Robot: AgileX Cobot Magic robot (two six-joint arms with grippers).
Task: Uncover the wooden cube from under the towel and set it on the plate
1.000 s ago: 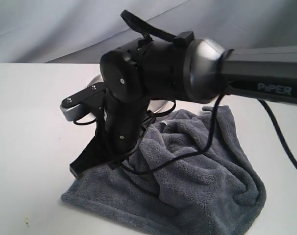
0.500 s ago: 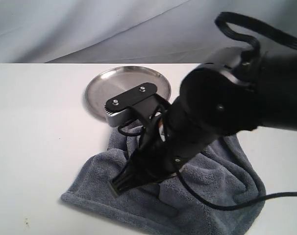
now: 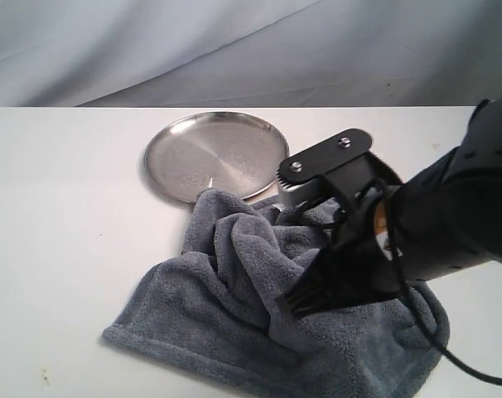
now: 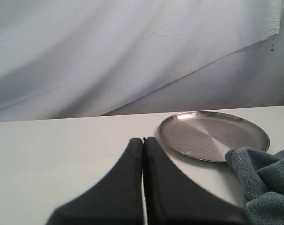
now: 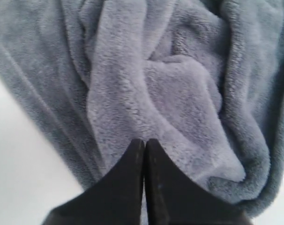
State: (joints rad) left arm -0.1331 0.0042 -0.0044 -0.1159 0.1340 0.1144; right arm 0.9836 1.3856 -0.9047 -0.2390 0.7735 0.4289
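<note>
Item 1, table point(image 3: 60, 207): white surface, with a pale cloth backdrop point(image 3: 152, 50) hanging behind its far edge.

Item 2, plate point(image 3: 209, 153): round silver metal, lying flat near the far edge of the table. Its surface is bare and shiny. It shows again in the left wrist view point(image 4: 212, 136).

Item 3, towel point(image 3: 234, 290): blue-grey fleece, bunched in thick folds, spread from the middle of the table toward the near edge. Its far fold touches the plate's near rim. The right wrist view shows the folds close up point(image 5: 156, 84).

Item 4, wooden cube: not visible in any view, and the towel's folds give no clear outline of it.

Item 5, right gripper point(image 3: 296, 305): jaws pressed fully together with nothing between them. The tip points down over the middle folds of the towel point(image 5: 144, 140). Whether it touches the cloth cannot be told.

Item 6, left gripper point(image 4: 143, 139): jaws closed to a thin seam and holding nothing. It is held level well above the table, out of the exterior view and well away from the plate.
</note>
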